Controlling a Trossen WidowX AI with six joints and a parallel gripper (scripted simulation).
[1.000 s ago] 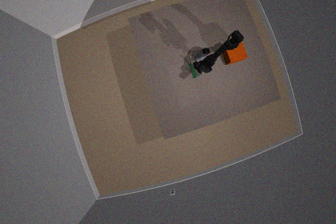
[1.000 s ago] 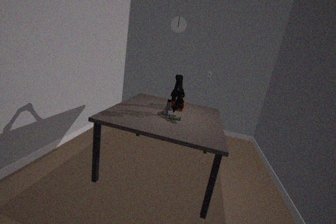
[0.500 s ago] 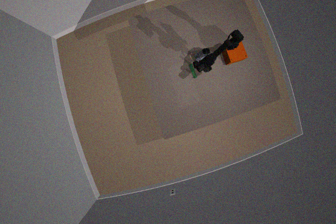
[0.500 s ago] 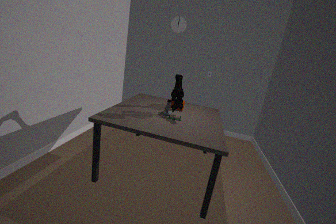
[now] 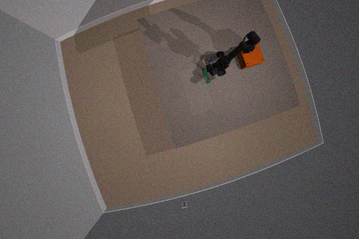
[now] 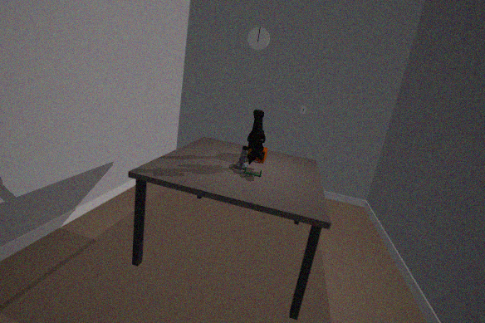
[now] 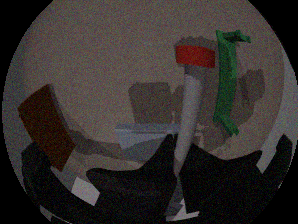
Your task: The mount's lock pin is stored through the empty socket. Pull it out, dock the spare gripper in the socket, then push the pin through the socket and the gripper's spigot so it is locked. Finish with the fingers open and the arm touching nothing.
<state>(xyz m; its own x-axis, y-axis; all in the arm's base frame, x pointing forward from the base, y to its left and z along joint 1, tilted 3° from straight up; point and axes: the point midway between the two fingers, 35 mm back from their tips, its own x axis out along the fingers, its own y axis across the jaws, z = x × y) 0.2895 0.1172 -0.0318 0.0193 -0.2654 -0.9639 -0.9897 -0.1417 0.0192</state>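
My gripper (image 7: 172,137) (image 6: 250,163) is shut on a grey rod with a red band, which looks like the lock pin (image 7: 189,105); the rod runs up from the fingertips in the wrist view. A green piece with short turned ends (image 7: 227,77) (image 5: 206,75) (image 6: 253,173), probably the spare gripper, is beside the fingers, apart from the rod. The pale grey mount (image 5: 211,59) (image 6: 242,161) stands close by; a pale part (image 7: 145,132) shows left of the rod in the wrist view. The socket's opening is hidden, and whether the rod touches the mount is unclear.
An orange box (image 5: 252,57) (image 6: 262,155) (image 7: 46,127) stands by the arm's base, behind the gripper. The table (image 5: 261,93) (image 6: 291,192) carries everything. The arm casts long shadows across it.
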